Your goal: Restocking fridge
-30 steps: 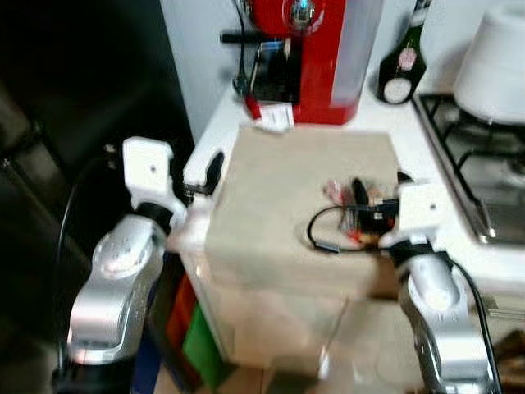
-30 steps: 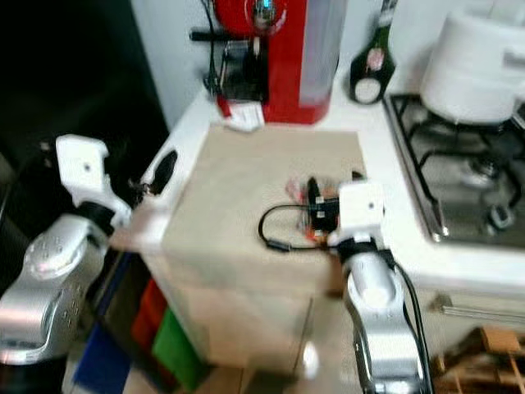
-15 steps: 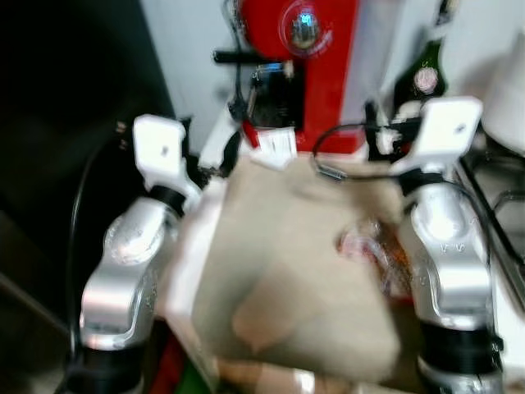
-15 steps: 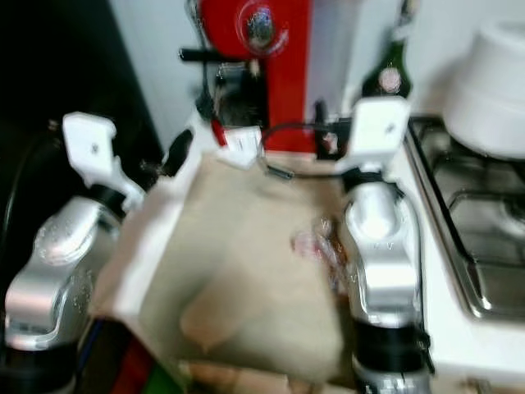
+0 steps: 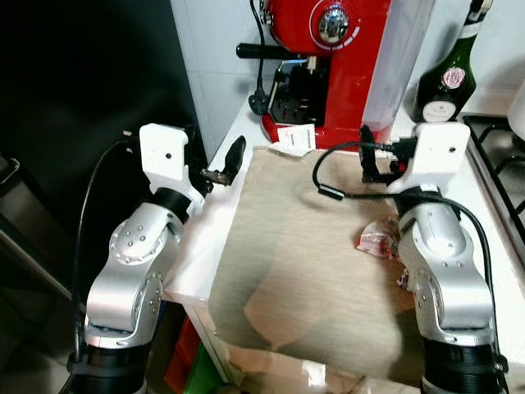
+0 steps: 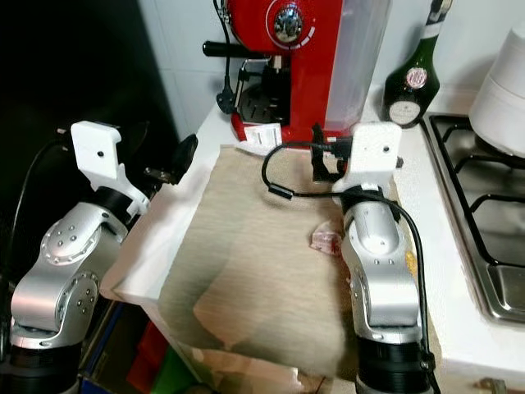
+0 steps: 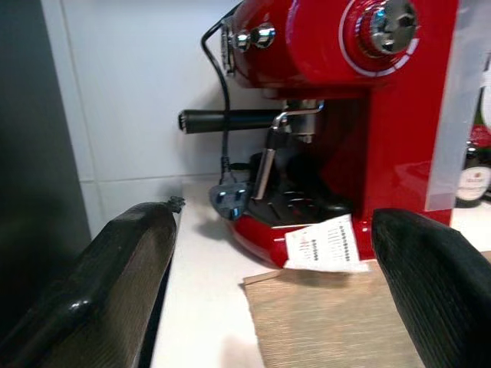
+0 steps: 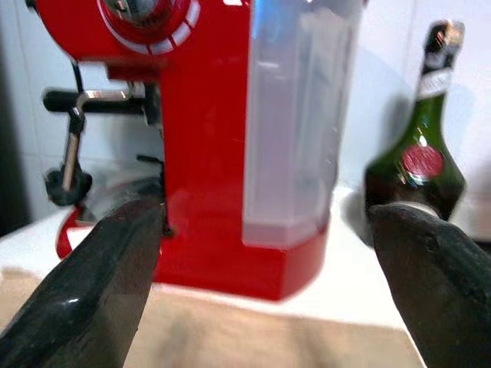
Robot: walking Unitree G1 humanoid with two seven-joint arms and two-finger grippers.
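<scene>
Beige paper bag [image 5: 312, 263], flat on counter [image 5: 201, 246]

A white counter [image 5: 215, 213] stands against a white tiled wall [image 7: 130, 92]. A tan mat [image 5: 303, 263] lies on the counter. At the back stands a big red coffee machine [image 5: 344, 57], and a small white paper [image 7: 322, 244] leans at its foot. A dark green bottle [image 6: 414, 70] stands beside it. A stove [image 6: 484, 222] is on the right. The far left is dark.
</scene>
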